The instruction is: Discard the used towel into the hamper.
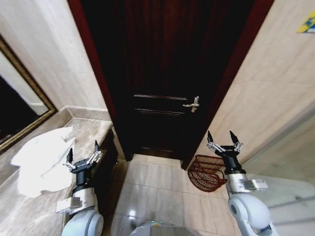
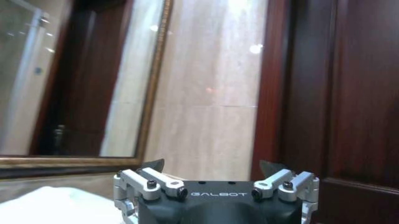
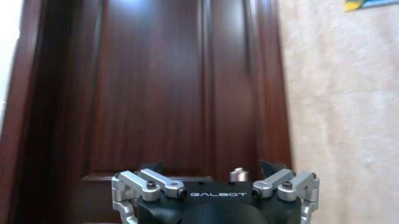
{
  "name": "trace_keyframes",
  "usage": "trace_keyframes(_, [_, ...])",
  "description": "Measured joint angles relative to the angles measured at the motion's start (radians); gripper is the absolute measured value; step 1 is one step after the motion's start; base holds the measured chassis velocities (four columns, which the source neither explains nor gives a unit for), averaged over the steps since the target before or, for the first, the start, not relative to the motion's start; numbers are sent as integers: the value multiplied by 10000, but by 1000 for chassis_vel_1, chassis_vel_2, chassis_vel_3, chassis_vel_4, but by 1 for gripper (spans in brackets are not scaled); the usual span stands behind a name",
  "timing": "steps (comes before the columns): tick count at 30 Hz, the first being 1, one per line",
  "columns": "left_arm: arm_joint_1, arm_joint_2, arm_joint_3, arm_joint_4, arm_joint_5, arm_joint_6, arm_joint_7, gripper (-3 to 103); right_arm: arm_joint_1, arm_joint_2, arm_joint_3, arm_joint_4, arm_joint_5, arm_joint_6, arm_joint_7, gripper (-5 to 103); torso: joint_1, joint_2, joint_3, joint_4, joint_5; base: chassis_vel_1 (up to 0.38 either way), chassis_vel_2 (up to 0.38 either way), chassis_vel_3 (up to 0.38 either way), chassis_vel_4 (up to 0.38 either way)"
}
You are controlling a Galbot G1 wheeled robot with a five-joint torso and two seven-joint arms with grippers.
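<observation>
Your left gripper [image 1: 83,153] hangs with fingers spread, empty, just beside the white towel [image 1: 42,162] crumpled on the counter [image 1: 93,129]. Your right gripper [image 1: 223,139] is spread too, holding nothing, above the hamper [image 1: 205,173] on the floor by the door [image 1: 162,73]

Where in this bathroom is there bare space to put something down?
The tiled floor is bare between the counter, the dark door and the hamper. On the counter, a bare strip runs past the white towel toward the door. It is crowded where the towel lies beside the left hand; the right hand is raised over the hamper.
</observation>
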Motion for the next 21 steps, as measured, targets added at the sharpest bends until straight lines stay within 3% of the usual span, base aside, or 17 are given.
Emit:
trace_keyframes(14, [-226, 0, -580, 433, -474, 363, -239, 100, 189, -58, -272, -328, -206, -103, 395, 100, 1, -1, 0, 1, -1, 125, 118, 122, 118])
trace_keyframes(21, [-481, 232, -909, 830, -982, 770, -253, 98, 506, -265, -482, -604, -901, 94, 1404, 100, -1, -1, 0, 4, -2, 126, 112, 121, 127])
